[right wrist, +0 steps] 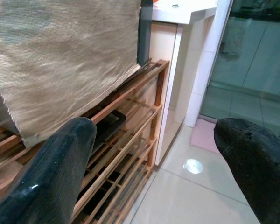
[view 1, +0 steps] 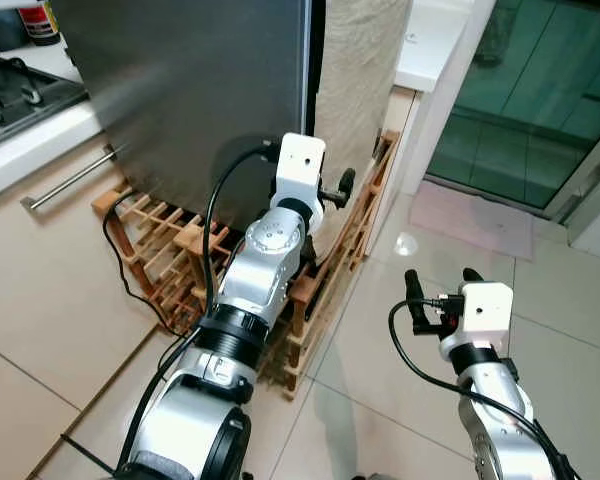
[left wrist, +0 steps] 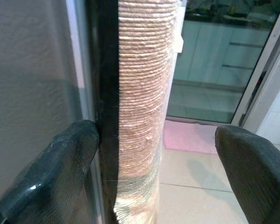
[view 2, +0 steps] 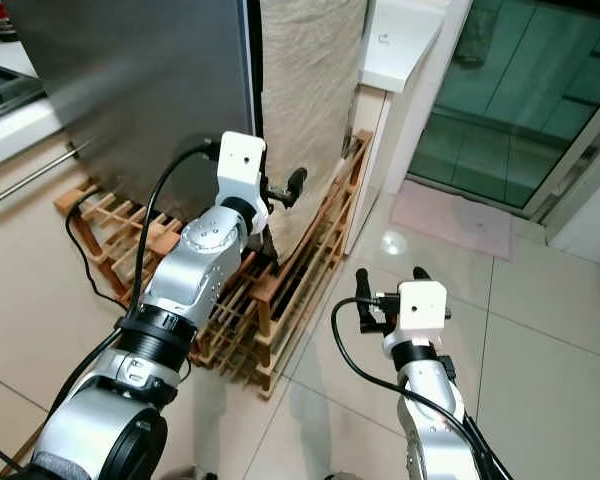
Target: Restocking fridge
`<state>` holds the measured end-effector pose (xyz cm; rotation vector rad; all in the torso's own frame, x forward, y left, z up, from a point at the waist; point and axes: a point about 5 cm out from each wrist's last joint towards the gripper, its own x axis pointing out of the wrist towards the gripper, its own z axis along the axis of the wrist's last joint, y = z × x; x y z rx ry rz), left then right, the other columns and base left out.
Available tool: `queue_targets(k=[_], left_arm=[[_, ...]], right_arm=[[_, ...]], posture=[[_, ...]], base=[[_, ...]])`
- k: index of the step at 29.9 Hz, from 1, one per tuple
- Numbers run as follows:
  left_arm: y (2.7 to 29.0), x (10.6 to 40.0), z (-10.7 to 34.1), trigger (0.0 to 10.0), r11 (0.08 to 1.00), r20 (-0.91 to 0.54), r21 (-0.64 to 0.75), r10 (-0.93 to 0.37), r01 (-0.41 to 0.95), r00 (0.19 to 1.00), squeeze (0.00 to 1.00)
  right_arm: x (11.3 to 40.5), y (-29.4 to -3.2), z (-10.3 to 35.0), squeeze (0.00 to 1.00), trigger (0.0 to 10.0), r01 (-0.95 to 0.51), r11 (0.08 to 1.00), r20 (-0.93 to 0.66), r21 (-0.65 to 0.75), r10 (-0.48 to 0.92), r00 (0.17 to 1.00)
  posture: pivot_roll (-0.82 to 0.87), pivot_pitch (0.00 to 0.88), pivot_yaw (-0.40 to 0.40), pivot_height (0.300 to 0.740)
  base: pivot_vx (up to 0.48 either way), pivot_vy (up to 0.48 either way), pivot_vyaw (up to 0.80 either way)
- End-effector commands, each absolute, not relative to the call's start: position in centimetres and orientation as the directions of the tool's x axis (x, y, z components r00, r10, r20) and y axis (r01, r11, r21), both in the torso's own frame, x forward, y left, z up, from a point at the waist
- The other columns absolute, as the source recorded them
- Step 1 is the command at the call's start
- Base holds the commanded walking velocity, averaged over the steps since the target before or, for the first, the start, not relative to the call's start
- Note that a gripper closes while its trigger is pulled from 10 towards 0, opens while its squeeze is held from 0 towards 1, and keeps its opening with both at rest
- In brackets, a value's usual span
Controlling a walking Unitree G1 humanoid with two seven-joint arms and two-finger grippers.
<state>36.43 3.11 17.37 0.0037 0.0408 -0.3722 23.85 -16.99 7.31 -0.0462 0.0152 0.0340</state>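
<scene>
The fridge [view 1: 200,90] is a tall grey steel box with its door shut. My left gripper [view 1: 330,190] is raised to the door's right edge and is open. In the left wrist view, one finger [left wrist: 70,158] rests at the steel edge beside the dark door gap. The other finger [left wrist: 252,163] stands apart past a beige woven cloth [left wrist: 140,93] that hangs along the fridge's side. My right gripper [view 1: 441,277] hovers over the tiled floor to the right, open with nothing between its fingers.
A wooden slatted rack [view 1: 180,240] stands under the fridge, with a black cable [view 1: 120,260] across it. A stove [view 1: 10,95] and a drawer handle [view 1: 70,180] are on the left. A white counter [view 1: 430,40], glass door [view 1: 540,90] and pink mat [view 1: 475,220] lie to the right.
</scene>
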Motion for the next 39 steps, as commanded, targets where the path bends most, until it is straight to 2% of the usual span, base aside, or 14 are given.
queue_targets(k=[1,5,9,13,27,33,39], left_arm=[[0.3,36.0,18.6,10.0,0.892,-0.004,0.003,-0.453,0.453,0.892,0.0],[-2.2,35.1,18.6,10.0,0.816,-0.023,-0.017,-0.578,0.578,0.816,0.0],[-3.5,34.6,18.8,10.0,0.77,-0.015,-0.012,-0.638,0.638,0.77,0.0],[-5.3,33.3,19.9,10.0,0.672,0.049,-0.041,-0.738,0.739,0.673,0.0],[-7.3,31.3,23.4,10.0,0.491,0.21,-0.114,-0.838,0.864,0.504,0.0],[-7.6,30.7,23.8,10.0,0.446,0.229,-0.131,-0.856,0.885,0.465,0.0],[-7.0,30.9,23.8,10.0,0.474,0.221,-0.121,-0.843,0.872,0.49,0.0]], right_arm=[[24.0,-17.1,7.5,0.0,10.0,-0.038,0.998,-0.006,-0.049,0.038,0.999],[24.1,-17.0,7.5,0.0,10.0,-0.042,0.998,-0.005,-0.05,0.042,0.999],[24.1,-17.0,7.5,0.0,10.0,-0.043,0.998,-0.003,-0.05,0.043,0.999],[24.0,-16.9,7.5,0.0,10.0,-0.045,0.998,-0.004,-0.05,0.045,0.999],[24.1,-16.8,7.2,0.0,10.0,-0.044,0.998,-0.019,-0.049,0.043,0.999],[24.2,-16.9,7.0,0.0,10.0,-0.042,0.998,-0.025,-0.049,0.04,0.999],[24.3,-16.9,6.9,0.0,10.0,-0.039,0.998,-0.025,-0.048,0.038,0.999]], posture=[[0.02,0.0,-0.017,0.736],[0.01,0.0,-0.018,0.736],[0.01,0.0,-0.016,0.736],[0.01,0.005,-0.014,0.736],[0.01,0.014,-0.011,0.736],[0.0,0.015,-0.01,0.736],[0.01,0.017,-0.011,0.736]], base=[[0.0,0.0,0.0],[0.0,0.0,0.0],[0.0,0.0,0.0],[0.0,0.0,0.0],[0.0,0.0,0.0],[0.0,0.0,0.0],[0.0,0.0,0.0]])
